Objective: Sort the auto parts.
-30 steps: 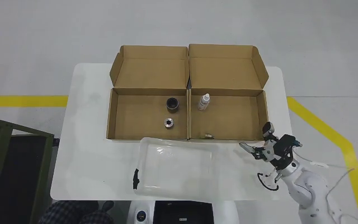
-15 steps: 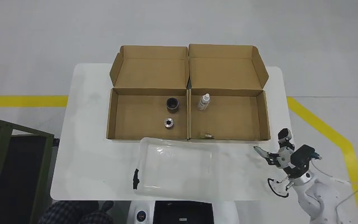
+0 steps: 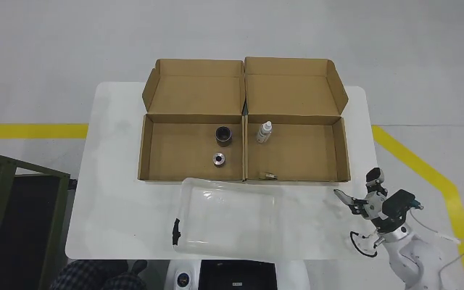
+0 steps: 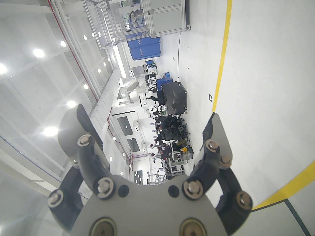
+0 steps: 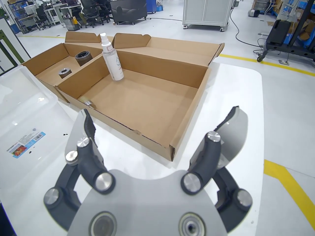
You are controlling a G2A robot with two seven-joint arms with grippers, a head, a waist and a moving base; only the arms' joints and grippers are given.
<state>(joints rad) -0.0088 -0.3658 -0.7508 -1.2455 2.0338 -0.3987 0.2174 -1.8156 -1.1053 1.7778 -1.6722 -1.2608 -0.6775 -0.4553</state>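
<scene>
As bottle point(image 3: 264, 131) stands in carton point(image 3: 304, 154), flap point(image 3: 292, 93) open

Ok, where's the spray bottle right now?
In the top view the spray bottle stands in the right-hand cardboard box, at its far left corner beside the wall shared with the left box.

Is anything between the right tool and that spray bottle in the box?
Only the wall of the cardboard box. The open right tool sits outside the box's near corner; the spray bottle stands upright inside. Above the wall, nothing visible blocks it.
</scene>
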